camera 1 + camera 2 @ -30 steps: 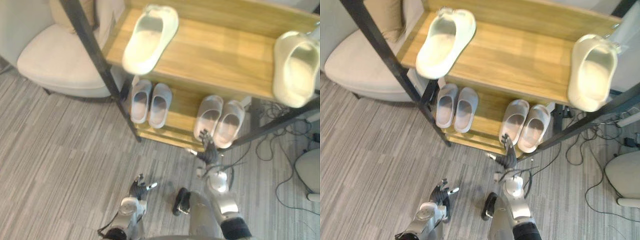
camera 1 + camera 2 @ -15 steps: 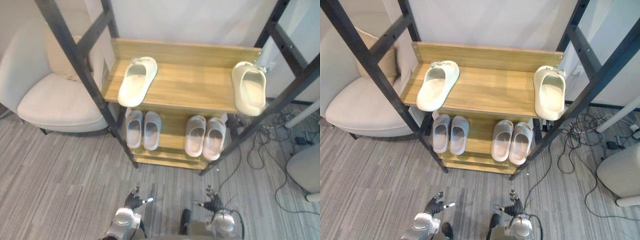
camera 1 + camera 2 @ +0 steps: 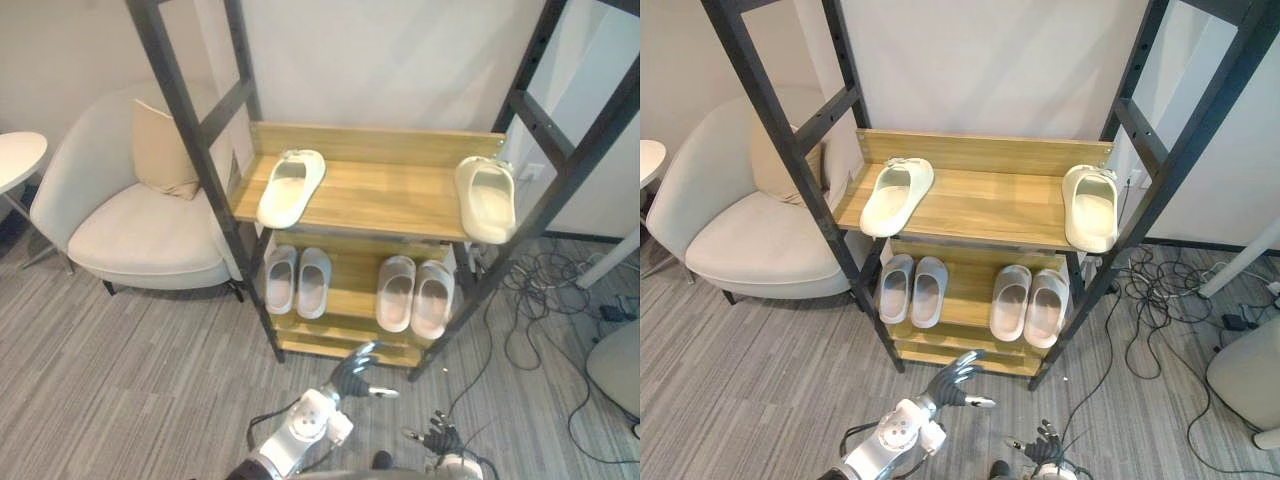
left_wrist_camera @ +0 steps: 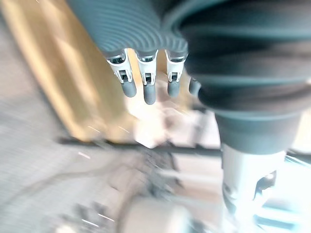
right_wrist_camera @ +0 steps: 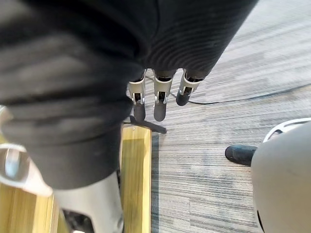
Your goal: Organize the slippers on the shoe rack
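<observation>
1. Right hand (image 3: 440,437): nearest item, low over the grey striped floor (image 3: 130,380), in front of the rack's right side. Its wrist view shows the fingers (image 5: 155,104) straight, side by side, pointing down at the carpet. Hand is open and empty, touching nothing.

2. Left hand (image 3: 352,372): the arm rises from lower left and the hand is lifted just before the foot of the shoe rack (image 3: 380,142). Fingers are spread and relaxed, thumb out to the side. In its wrist view the fingers (image 4: 144,87) hang straight with nothing between them. It holds nothing and is clear of the rack.

3. Lower shelf (image 3: 352,285), wood: holds the left grey pair (image 3: 298,281) and the right grey pair (image 3: 415,296). Within each pair the slippers lie side by side, close together. The two pairs are set apart.

4. Upper shelf (image 3: 390,190), wood: the left cream slipper (image 3: 291,187) lies at a slant near the shelf's left end. The right cream slipper (image 3: 486,197) lies at the right end, by the dark post. The two are well apart, with bare wood between them.

5. Surroundings: a pale armchair (image 3: 140,235) with a tan cushion (image 3: 165,150) stands left of the rack. A round white side table (image 3: 15,160) shows at the far left edge. Loose cables (image 3: 545,290) lie on the floor to the right.
</observation>
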Tool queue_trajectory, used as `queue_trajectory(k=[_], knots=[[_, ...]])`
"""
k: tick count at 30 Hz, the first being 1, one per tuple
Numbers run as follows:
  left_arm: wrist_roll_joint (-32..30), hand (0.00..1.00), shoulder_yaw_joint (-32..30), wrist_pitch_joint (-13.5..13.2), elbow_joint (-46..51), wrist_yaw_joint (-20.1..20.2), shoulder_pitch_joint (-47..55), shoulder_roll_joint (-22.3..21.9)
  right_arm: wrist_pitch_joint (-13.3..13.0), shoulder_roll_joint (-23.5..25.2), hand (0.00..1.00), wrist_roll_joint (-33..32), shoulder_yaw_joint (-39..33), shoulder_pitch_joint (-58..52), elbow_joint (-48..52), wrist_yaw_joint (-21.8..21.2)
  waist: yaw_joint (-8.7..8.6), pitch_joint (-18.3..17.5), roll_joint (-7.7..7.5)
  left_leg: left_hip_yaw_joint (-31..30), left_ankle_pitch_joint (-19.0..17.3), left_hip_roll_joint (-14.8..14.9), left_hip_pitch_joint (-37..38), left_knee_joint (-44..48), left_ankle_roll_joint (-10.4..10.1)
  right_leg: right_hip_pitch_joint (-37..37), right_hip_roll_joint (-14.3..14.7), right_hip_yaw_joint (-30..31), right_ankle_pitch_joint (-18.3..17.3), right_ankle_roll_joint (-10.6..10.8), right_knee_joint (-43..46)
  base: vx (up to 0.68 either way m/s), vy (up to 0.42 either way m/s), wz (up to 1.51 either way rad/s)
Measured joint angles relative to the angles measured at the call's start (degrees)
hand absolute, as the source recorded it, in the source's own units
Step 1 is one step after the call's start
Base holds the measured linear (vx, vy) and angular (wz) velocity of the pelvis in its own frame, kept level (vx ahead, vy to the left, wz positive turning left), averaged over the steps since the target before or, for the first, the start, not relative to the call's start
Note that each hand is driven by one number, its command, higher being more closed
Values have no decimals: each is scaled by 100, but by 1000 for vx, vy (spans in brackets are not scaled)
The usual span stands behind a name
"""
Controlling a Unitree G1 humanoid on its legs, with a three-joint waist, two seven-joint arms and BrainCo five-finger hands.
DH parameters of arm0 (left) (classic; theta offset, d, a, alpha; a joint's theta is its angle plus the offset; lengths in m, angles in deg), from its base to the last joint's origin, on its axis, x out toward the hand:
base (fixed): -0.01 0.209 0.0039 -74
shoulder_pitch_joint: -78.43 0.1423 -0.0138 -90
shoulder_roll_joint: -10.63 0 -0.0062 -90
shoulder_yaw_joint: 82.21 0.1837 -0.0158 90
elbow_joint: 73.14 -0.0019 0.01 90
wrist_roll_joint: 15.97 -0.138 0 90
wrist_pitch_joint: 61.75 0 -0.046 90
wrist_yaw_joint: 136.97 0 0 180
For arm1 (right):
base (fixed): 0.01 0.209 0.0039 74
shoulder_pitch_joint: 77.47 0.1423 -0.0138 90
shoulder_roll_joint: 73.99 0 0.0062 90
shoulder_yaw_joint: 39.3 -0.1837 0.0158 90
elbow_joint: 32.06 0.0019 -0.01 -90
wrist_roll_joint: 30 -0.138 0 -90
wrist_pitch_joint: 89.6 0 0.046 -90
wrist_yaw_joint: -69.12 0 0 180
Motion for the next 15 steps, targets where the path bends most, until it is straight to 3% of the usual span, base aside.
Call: queue_trajectory(k=[7, 15], knots=[[133, 0, -329, -111, 720, -131, -786, 23, -6, -1, 0, -2, -110, 3, -4, -26, -84, -45, 1, -8, 38, -13, 89, -60, 47, 11, 32, 3, 3, -3, 4, 85, -7, 0], [230, 0, -1668, -258, 1168, -686, -1758, 383, -1, -43, 0, 4, -109, 6, 20, -133, -143, -68, -56, -25, 14, -29, 97, -65, 58, 16, 16, -10, -10, -21, 4, 15, -4, 0]])
